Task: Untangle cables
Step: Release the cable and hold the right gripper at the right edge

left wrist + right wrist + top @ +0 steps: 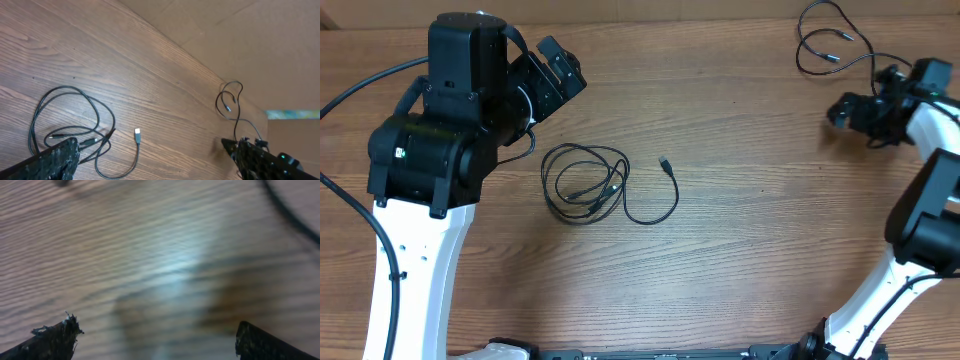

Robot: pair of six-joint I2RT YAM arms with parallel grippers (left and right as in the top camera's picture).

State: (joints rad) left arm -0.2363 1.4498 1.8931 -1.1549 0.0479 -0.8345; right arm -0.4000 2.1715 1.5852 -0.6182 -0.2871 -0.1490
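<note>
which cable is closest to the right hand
The loose cable at the far right, ending just beside the right hand; the coiled cable lies in the middle, well away from it.

Item 1. We list a coiled cable [592, 187]: thin, black, lying flat on the tabletop [740, 250] left of centre. It is wound in loose overlapping loops, with small connectors inside the coil. One tail curves out to the right and ends in a plug [665, 162], clear of the loops.

Item 2. We list a second cable [823, 32]: thin, black, in small loose loops at the far right corner, well apart from the first.
</note>
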